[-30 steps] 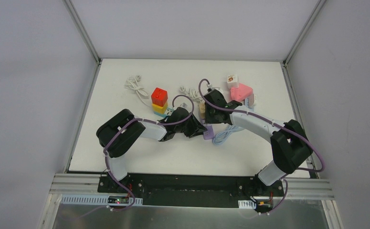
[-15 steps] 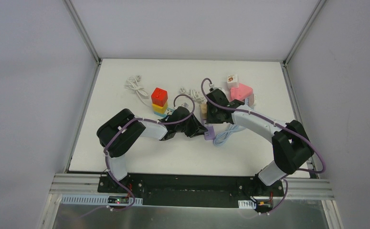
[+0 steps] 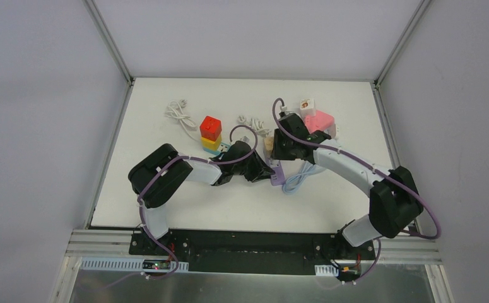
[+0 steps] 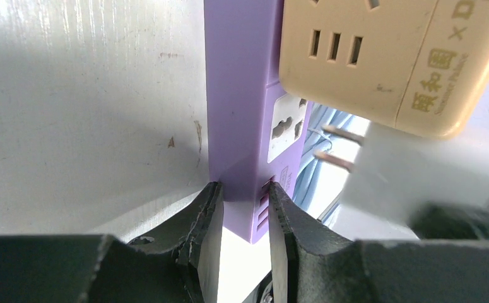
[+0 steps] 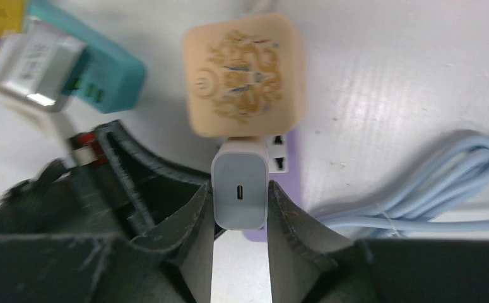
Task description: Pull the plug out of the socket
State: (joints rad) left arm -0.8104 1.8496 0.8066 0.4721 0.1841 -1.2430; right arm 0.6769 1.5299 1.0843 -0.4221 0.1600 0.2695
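Purple socket strip point(image 4: 238, 95) lies on the white worktop point(image 4: 84, 107), its near end pinched between the fingers of my left tool point(image 4: 243, 197), which press against its two sides. My right tool point(image 5: 239, 194) is clamped on the white plug point(image 5: 240, 173), one finger flat against each side of its body, with the small port on its back facing my wrist camera.

Seen from my left wrist, the plug is a blurred pale block to the right of that tool. Its two metal prongs point(image 4: 337, 134) are bare and point at the strip's socket face, just beside it and not seated in it.

Beyond the tips of my right tool, a beige cube adapter point(image 5: 245, 76) sits over the far part of the strip. To the right of that tool, a light-blue cable point(image 5: 418, 189) lies coiled on the worktop. Up and to the left of it rests a teal adapter point(image 5: 103, 79). In the view from above, both tools meet over the strip near the middle of the worktop.
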